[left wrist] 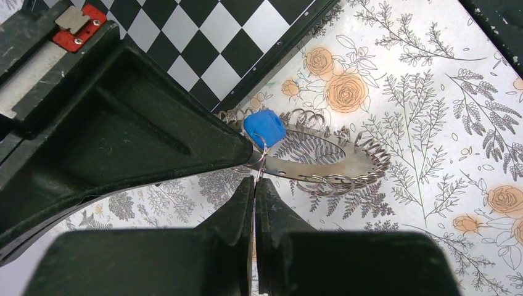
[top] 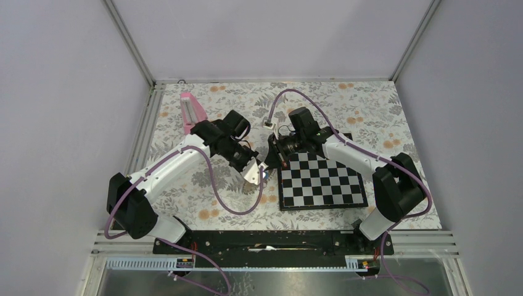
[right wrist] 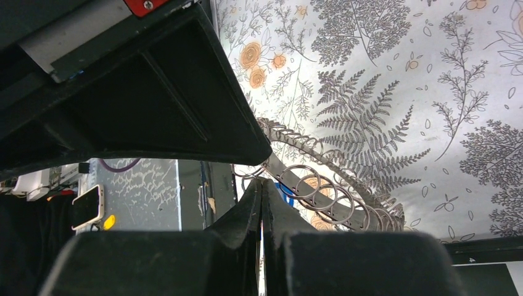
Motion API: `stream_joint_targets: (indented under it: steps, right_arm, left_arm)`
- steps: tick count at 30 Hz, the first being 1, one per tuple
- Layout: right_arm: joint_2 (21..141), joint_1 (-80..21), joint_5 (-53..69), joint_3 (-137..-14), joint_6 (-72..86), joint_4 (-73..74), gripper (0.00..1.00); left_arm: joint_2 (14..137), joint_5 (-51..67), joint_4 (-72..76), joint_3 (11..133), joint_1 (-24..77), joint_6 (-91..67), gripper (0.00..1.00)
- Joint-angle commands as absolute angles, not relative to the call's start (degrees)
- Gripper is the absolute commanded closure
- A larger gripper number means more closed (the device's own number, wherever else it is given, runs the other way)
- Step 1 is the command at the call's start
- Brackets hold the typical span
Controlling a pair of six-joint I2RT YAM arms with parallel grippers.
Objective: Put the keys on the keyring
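Fingertips of L gripper pressed tight together, pinching a thin wire loop btwn them. Loop runs up to the key, which sits just beyond the tips, against the keyring band. R gripper also clamped, tips nipped on the keyring's edge, pads meeting.

Key: bright blue plastic head, rounded-square; can't tell blade from band. Keyring: flat dull-silver oval band w/ wide open centre, rim crowded w/ small wire split rings, coil-like. Fingers are matte black plastic, wedge-shaped.

Both grippers meet just left of the chessboard, by its far-left corner. Board is glossy, black/white squares, dark frame. Under all: cloth printed w/ grey ferns & peach roses.
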State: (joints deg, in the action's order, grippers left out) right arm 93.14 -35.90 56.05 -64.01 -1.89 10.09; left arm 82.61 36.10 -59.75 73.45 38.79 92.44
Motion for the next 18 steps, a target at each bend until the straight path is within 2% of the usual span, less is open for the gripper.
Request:
stream_joint_targets:
  steps: [1,18]
  right_arm:
    - [91.4,-36.5,53.1,-64.4,-3.4,9.7,1.00]
    - [90.6,-36.4,51.6,-63.5,-4.0,9.4,1.00]
  left_arm:
    - [81.1,40.3,-53.3,73.5,39.3,88.3,1.00]
    - [79.0,42.7,-46.3,71.0,37.6,79.7,1.00]
